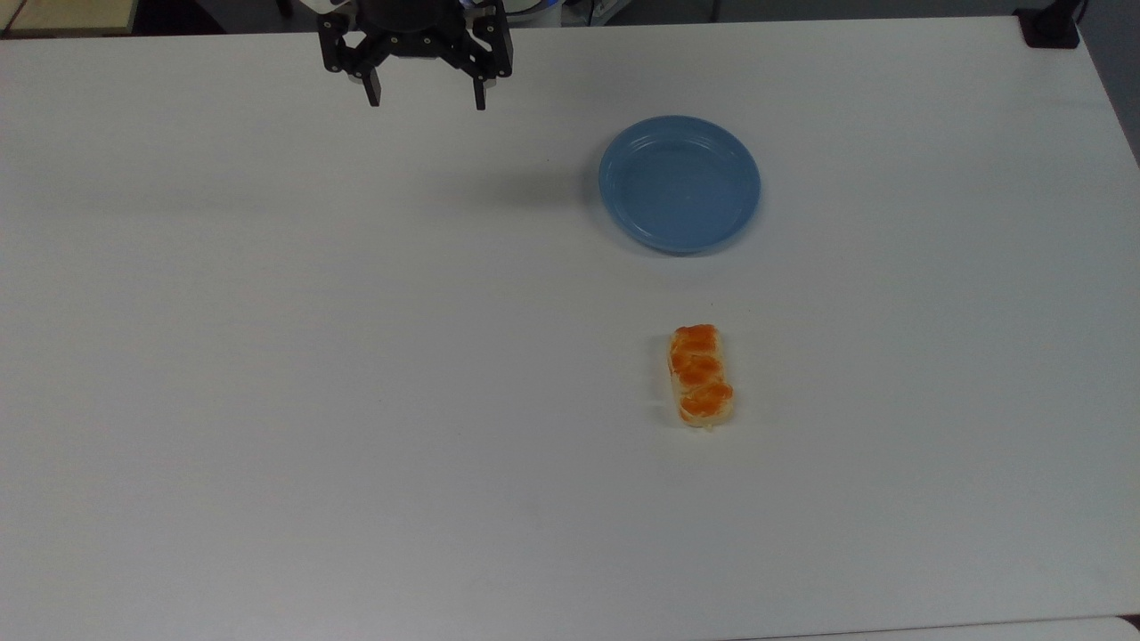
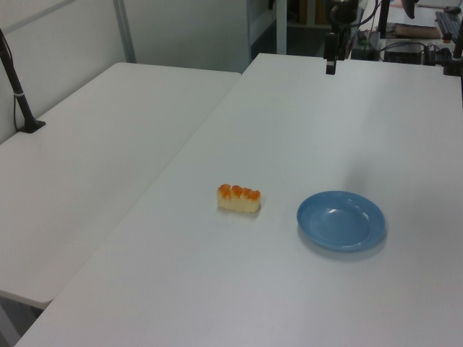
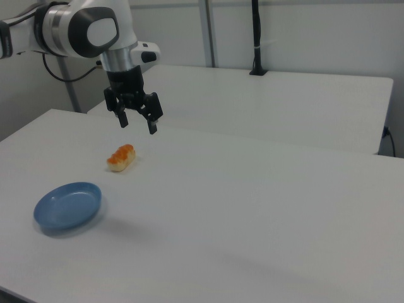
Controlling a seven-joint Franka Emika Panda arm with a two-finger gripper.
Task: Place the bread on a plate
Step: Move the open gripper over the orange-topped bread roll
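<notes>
- The pincer (image 1: 426, 96) hangs above the table (image 1: 267, 401) at the far edge in the top view, its two black fingers spread wide with nothing between them.
- In the right view the pincer (image 3: 137, 124) points down from a white arm (image 3: 88, 28) and is held well above the table surface.
- The bread (image 1: 701, 375) lies flat on the table, its long side running up and down in the top view, the orange-brown lumpy top facing up and pale sides below.
- The plate (image 1: 679, 183) is blue, round and shallow, resting on the table with nothing in it.
- In the top view the bread sits below the plate, apart from it, with bare table between them; both are to the top view's right of the pincer and well apart from it.
- In the left view the bread (image 2: 239, 198) lies to the left view's left of the plate (image 2: 341, 221), near it but not touching.
- In the right view the bread (image 3: 121, 158) is beyond the plate (image 3: 68, 205), below the pincer in the picture.
- A second white table (image 2: 94, 166) stands alongside, carrying a black stand (image 2: 18, 94).
</notes>
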